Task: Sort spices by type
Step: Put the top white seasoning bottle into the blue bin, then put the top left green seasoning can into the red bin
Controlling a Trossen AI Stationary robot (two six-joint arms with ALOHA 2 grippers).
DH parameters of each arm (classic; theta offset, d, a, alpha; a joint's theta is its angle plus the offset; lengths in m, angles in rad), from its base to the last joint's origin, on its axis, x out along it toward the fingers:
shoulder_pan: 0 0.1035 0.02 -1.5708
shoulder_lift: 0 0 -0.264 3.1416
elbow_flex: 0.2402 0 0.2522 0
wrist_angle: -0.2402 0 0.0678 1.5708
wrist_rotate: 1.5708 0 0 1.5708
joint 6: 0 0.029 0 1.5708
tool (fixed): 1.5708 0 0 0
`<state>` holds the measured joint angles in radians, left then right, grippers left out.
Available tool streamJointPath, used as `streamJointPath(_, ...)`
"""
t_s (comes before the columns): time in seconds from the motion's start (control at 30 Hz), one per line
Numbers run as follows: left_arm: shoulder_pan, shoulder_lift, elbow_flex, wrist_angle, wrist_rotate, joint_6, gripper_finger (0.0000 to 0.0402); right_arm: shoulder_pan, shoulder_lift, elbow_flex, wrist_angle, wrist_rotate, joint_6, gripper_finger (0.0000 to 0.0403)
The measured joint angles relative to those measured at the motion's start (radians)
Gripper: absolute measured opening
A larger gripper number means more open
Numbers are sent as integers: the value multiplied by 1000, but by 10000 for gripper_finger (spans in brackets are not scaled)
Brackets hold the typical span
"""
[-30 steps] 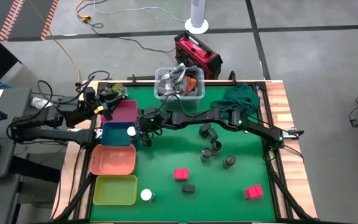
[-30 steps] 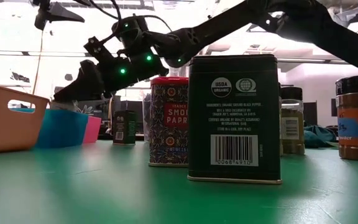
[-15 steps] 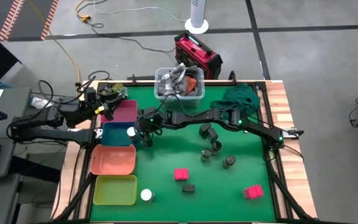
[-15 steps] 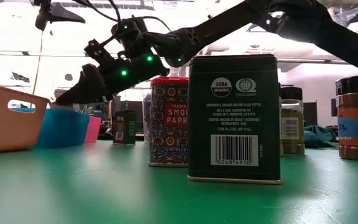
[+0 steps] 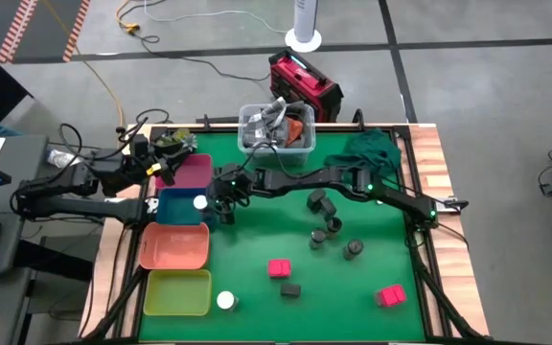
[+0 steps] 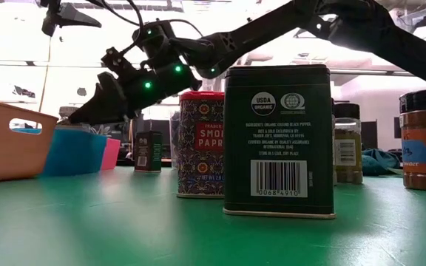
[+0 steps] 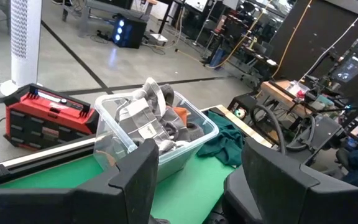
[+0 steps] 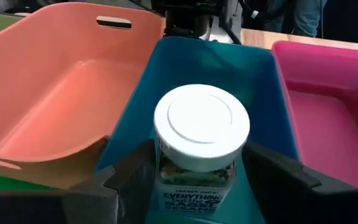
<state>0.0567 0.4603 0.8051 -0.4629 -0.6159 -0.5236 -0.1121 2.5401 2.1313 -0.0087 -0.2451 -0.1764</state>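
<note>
My right gripper (image 8: 197, 180) reaches across from the table's right and is open around a white-topped round jar (image 8: 201, 134) at the blue tray (image 8: 253, 81), also seen from above as jar (image 5: 200, 201) and tray (image 5: 175, 213). My left gripper (image 7: 194, 168) waits open high over the table's left part. Standing on the green mat are another white-topped jar (image 5: 226, 300), two pink-red boxes (image 5: 279, 268) (image 5: 389, 295), a black box (image 5: 290, 288) and several dark grey jars around (image 5: 334, 225). My right gripper is open around the jar's body just under its white lid (image 8: 166, 165), one finger (image 8: 126, 174) on each side. The fingers come slanting down from the table's right. The jar stays upright over the blue tray's right wall; its bottom is out of frame.
A pink tray (image 5: 192, 172), an orange tray (image 5: 173, 246) and a yellow-green tray (image 5: 175, 292) line the left side beside the blue one. A clear bin (image 5: 276, 129) and a green cloth (image 5: 367, 149) sit at the far edge. A black box (image 6: 278, 140) looms close in the low view.
My right gripper has opened around the jar and stayed almost in place at the blue tray.
</note>
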Motion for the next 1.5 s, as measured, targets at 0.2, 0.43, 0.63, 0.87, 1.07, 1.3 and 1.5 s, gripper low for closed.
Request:
streamJointPath(0.2, 0, 0, 0, 0, 0, 3, 219, -8, -4, 58, -48, 0, -4, 266)
streamJointPath(0.43, 0, 0, 0, 0, 0, 3, 219, -9, -4, 84, -130, -17, -5, 301)
streamJointPath(0.63, 0, 0, 0, -3, 0, 3, 219, -9, -4, 117, -196, -19, -8, 364)
streamJointPath(0.87, 0, 0, 0, -33, 0, 4, 219, -30, -4, 188, -338, -19, -12, 399)
streamJointPath(1.07, 0, 0, 0, -49, 0, 3, 219, -55, -4, 226, -410, -19, -16, 397)
streamJointPath(1.3, 0, 0, 0, -55, 0, 2, 219, -65, -54, 221, -494, -19, -40, 396)
streamJointPath(1.5, 0, 0, 0, -92, 0, -4, 219, -65, -69, 222, -642, -20, -71, 396)
